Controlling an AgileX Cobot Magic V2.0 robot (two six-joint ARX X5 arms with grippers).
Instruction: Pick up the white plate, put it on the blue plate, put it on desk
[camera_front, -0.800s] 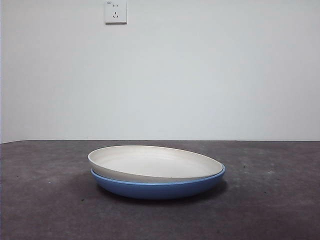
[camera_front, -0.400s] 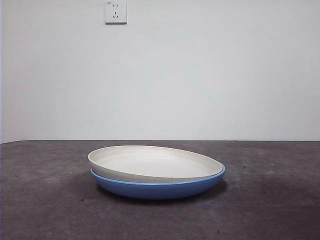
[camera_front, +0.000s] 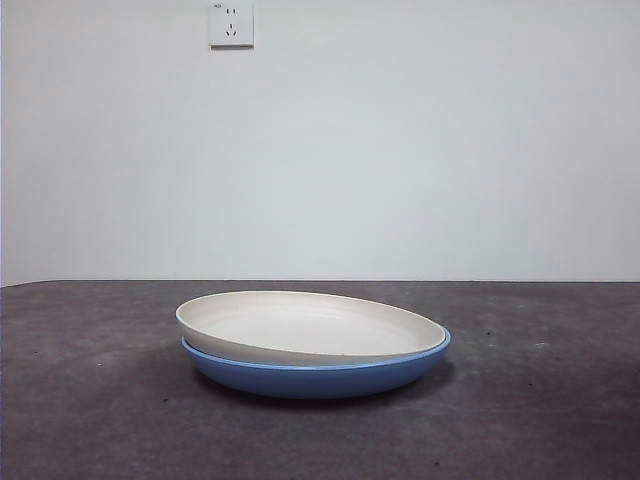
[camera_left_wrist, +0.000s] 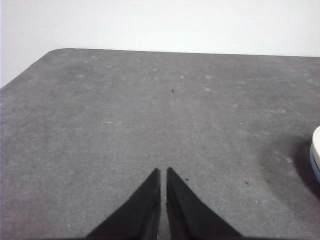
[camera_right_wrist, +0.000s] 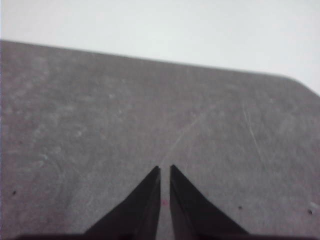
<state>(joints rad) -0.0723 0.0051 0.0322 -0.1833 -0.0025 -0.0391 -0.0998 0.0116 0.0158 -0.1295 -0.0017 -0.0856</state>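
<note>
**White plate stacked in blue plate, both claws closed and empty**

The left claw (camera_left_wrist: 163, 172) hangs over bare surface (camera_left_wrist: 150, 115), its two black jaws drawn together to a thin slit with nothing between them. At the edge of its wrist view a sliver of the stacked plates shows, well apart from the tips.

In the front view the white plate (camera_front: 310, 327) sits inside the blue plate (camera_front: 315, 377), tilted so its left rim rides higher. The pair rests on the surface near the middle. A wall socket (camera_front: 231, 24) is mounted on the wall behind.

The right claw (camera_right_wrist: 165, 169) likewise hovers over bare surface, jaws nearly touching, gripping nothing.
</note>
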